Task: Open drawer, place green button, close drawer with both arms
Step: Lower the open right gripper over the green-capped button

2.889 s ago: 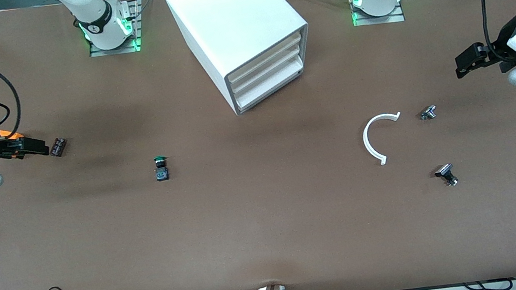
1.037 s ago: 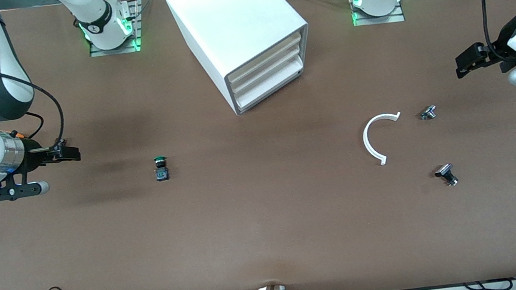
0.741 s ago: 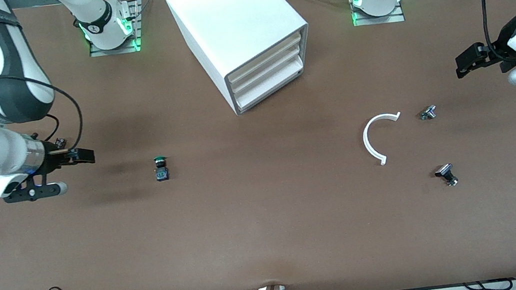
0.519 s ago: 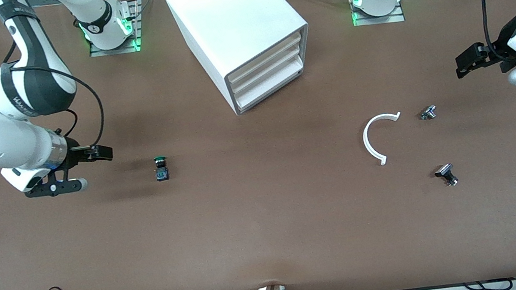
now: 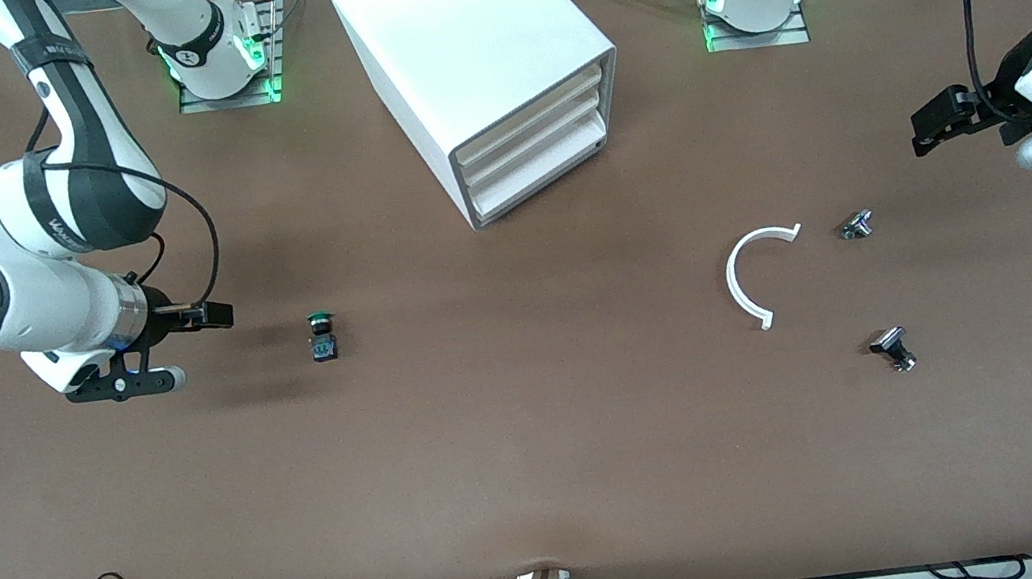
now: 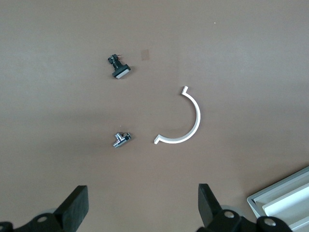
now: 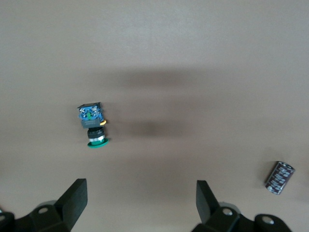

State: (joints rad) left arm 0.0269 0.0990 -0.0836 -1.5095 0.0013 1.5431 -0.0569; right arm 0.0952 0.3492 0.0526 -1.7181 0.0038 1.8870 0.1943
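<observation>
Right gripper [image 5: 212, 315] open above table beside button [image 5: 322, 336]; left gripper [image 5: 932, 122] waits.

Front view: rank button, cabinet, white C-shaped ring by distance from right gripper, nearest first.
From the right gripper, open, over the table's right-arm end:
1. button, on the table just beside it.
2. cabinet, mid-table by the bases.
3. white C-shaped ring, toward the left arm's end.

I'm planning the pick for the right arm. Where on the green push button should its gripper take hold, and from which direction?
Probably from above. The button lies on its side on the table, green cap toward the cabinet, black body nearer the front camera. Close the fingers across the squarish black body, whose flat sides suit them better than the round cap. The open right gripper hangs beside it.
</observation>
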